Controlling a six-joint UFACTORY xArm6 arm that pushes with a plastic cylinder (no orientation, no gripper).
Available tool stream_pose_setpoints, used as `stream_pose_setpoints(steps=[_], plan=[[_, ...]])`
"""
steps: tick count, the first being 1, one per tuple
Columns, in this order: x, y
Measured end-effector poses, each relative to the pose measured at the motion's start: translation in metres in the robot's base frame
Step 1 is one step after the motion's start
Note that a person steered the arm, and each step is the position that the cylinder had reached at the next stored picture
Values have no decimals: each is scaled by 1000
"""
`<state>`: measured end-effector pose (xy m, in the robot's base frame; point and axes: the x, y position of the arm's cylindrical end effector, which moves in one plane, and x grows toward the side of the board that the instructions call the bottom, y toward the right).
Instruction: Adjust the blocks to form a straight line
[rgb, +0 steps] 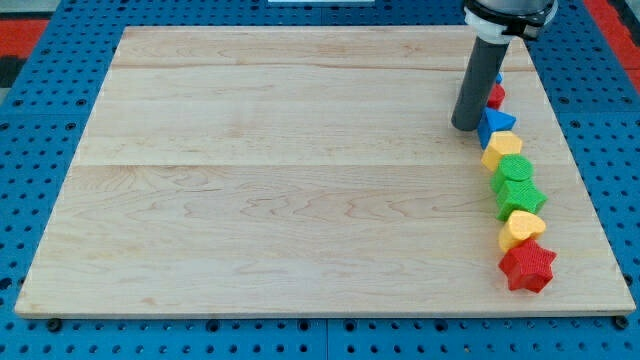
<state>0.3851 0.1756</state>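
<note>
While my tip (464, 126) rests on the counter (280, 180) near its right edge, no claw shows, so I cannot tell its state. My tip sits just left of the blue block (495, 124). Below run a yellow block (502, 150), a green block (516, 168), a green star (520, 198), a yellow heart (522, 229) and a red star (527, 267). A red block (495, 96) peeks behind the rod. One hard push could knock blocks off the right edge.
</note>
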Motion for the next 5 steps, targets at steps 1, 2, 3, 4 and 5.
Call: stream_pose_setpoints(steps=[1,2,3,4,5], plan=[[0,7],[-1,12],[-5,10],[-7,5],[-7,-26]])
